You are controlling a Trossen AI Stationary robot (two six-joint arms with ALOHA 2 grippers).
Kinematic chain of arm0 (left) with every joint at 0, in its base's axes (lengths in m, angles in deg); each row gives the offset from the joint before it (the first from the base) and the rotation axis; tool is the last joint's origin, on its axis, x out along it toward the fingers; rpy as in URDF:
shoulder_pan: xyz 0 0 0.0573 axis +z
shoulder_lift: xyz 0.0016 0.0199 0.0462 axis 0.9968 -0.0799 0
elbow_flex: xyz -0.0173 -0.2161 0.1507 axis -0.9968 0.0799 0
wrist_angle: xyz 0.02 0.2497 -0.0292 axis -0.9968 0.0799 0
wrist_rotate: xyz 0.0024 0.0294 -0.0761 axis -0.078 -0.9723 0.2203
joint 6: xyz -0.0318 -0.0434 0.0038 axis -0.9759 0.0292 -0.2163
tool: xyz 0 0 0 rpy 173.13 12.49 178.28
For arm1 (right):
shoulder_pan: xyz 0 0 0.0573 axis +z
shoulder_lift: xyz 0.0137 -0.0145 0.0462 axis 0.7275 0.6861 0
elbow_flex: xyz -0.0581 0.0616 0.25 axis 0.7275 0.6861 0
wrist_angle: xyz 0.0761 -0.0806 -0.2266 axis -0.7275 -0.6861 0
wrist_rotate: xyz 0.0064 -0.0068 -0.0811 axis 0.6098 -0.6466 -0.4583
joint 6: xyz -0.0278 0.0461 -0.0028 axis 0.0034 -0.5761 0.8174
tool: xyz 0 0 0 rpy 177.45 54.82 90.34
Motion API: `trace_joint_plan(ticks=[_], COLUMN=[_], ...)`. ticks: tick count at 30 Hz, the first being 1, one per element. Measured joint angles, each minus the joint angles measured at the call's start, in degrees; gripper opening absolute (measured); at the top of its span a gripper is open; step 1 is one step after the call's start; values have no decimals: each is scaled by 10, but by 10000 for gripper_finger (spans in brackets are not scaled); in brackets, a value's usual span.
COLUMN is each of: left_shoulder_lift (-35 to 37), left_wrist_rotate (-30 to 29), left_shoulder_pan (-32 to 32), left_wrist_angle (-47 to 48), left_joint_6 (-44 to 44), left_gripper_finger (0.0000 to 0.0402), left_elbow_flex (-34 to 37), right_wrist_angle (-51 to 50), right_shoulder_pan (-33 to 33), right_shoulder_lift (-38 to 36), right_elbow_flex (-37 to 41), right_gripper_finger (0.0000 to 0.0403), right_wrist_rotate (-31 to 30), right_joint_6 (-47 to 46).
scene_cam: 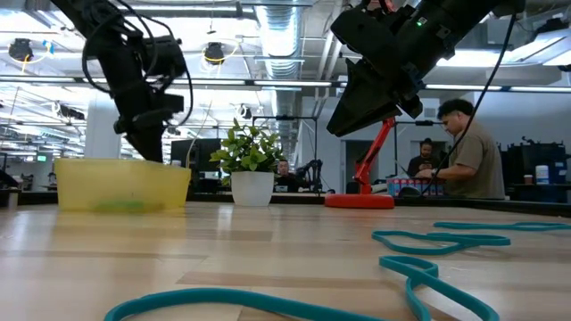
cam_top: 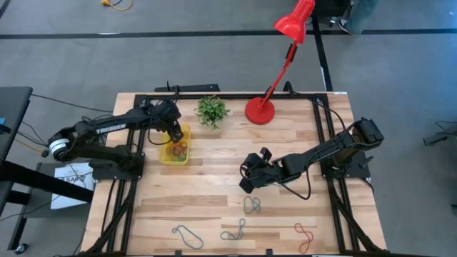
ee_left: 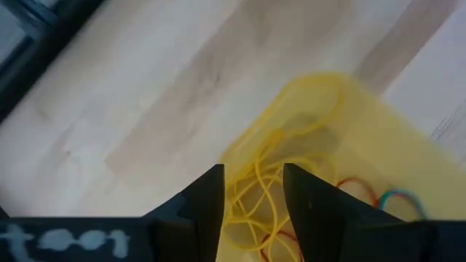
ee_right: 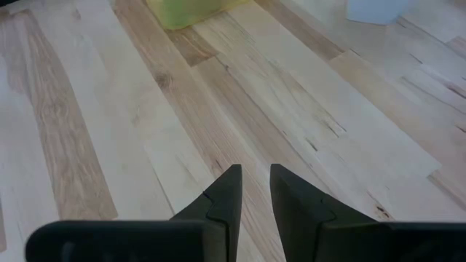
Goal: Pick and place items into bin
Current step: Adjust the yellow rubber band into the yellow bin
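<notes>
Bin (cam_top: 174, 159) on the counter (cam_top: 214, 178) toward its left side, with loops (cam_top: 178, 150) inside; left end effector (cam_top: 176, 135) directly above it. Potted plant (cam_top: 212, 111) just behind and right of the bin, lamp base (cam_top: 260, 111) right of the plant. Right end effector (cam_top: 250, 178) over the counter's middle. More loops (cam_top: 251, 205) near the front edge, well apart from the bin.

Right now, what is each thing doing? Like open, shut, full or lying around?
left gripper: open, over the bin, holding nothing.
right gripper: fingers slightly apart, empty, above bare table.
bin: upright, several bands inside.
bands in bin: piled loosely, mostly yellow.
bands on table: four lying flat, not yet picked.
red lamp: standing upright.
</notes>
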Motion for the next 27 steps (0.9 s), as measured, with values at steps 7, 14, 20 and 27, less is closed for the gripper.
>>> trace_joint_plan(ticks=[7, 14, 20, 27], left_shoulder_lift=[-51, -34, -8, -14], left_wrist_rotate=[-32, -36, -146, -107], left_shoulder_pan=[-3, -9, -19, -7], left_wrist_angle=[-31, 4, 35, 14], left_joint_6=[29, 24, 26, 35], left_gripper_finger=[132, 132, 132, 132], left_elbow_flex=[0, -17, -31, -20], right_wrist_angle=[0, 0, 0, 0], right_shoulder_pan=[1, 0, 0, 0], right_shoulder_lift=[0, 0, 0, 0], right_elbow_flex=[0, 0, 0, 0], right_gripper_finger=[67, 67, 67, 67], right_wrist_rotate=[2, 1, 1, 1], right_joint_6=[0, 0, 0, 0])
